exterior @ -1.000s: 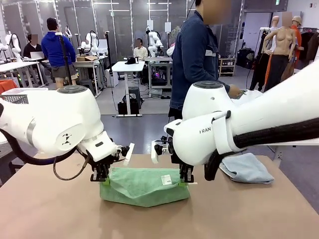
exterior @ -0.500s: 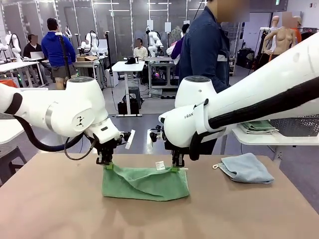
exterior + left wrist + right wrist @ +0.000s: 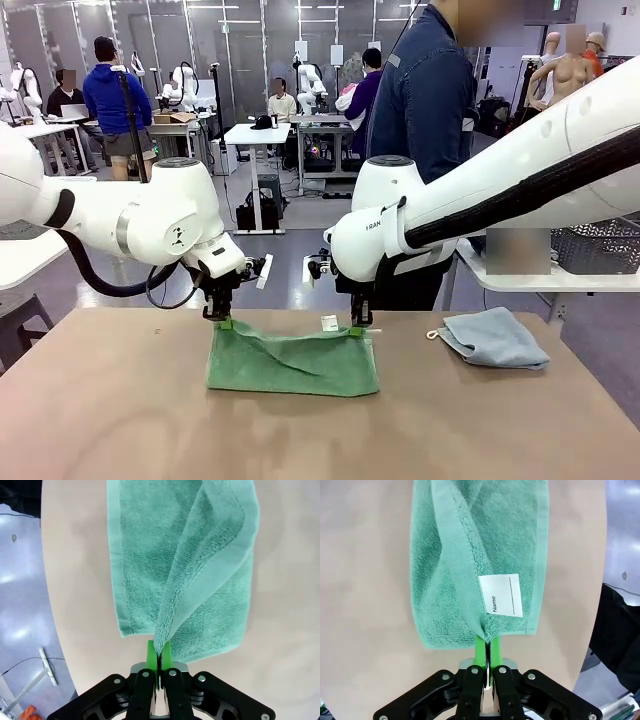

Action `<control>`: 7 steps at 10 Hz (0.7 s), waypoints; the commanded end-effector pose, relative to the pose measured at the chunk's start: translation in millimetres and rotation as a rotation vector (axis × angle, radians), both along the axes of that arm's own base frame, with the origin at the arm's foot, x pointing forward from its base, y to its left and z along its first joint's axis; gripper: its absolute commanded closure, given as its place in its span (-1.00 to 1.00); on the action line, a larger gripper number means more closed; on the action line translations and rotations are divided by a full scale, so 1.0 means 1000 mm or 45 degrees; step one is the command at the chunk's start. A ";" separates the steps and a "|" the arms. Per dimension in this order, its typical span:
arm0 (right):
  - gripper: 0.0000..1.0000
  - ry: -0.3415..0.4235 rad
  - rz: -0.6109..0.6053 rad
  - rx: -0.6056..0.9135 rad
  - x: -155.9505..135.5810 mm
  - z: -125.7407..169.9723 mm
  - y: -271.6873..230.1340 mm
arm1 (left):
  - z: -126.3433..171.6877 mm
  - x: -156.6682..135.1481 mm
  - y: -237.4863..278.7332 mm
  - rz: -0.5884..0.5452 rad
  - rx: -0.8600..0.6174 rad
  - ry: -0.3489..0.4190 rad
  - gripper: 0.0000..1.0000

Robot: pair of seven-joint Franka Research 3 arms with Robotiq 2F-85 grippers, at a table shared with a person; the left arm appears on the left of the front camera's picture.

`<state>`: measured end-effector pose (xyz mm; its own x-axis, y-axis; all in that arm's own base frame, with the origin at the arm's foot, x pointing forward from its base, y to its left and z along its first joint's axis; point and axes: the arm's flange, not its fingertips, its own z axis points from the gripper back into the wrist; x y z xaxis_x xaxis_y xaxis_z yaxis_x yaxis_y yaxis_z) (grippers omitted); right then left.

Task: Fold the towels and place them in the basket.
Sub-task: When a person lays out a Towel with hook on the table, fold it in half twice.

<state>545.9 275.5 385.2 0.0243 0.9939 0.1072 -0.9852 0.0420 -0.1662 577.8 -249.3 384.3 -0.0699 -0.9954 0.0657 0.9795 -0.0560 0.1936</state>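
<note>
Front and wrist views. The left gripper (image 3: 221, 320) and right gripper (image 3: 357, 327) are each clamped shut on 1 upper corner of the green towel (image 3: 292, 362), holding its far edge raised. The towel's lower part rests on the table (image 3: 110, 420). A white label (image 3: 500, 594) sits beside the right gripper. The light blue towel (image 3: 493, 337) lies crumpled at right, well apart. The basket (image 3: 598, 246) stands on a side table (image 3: 520, 280).

robotics lab, big open room. left robot arm (image 3: 150, 215) and right robot arm (image 3: 500, 195) work over a brown table (image 3: 100, 420). behind it white tables (image 3: 255, 133) stand in rows on a grey floor (image 3: 290, 250), with glass partitions (image 3: 240, 50) at the back. several people stand (image 3: 115, 100), two others sit at the tables.
</note>
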 end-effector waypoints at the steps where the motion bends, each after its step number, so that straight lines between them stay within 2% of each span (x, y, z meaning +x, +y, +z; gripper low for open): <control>1: 0.91 0.023 -0.025 -0.017 0.017 -0.009 -0.002 | -0.002 0.007 -0.002 0.031 0.038 0.029 0.93; 4: 0.91 0.081 -0.084 -0.027 0.023 -0.023 -0.009 | -0.018 0.023 -0.001 0.036 0.011 0.010 0.93; 7: 0.91 0.042 -0.108 0.005 0.036 -0.035 -0.010 | -0.030 0.038 0.000 0.026 -0.014 0.010 0.93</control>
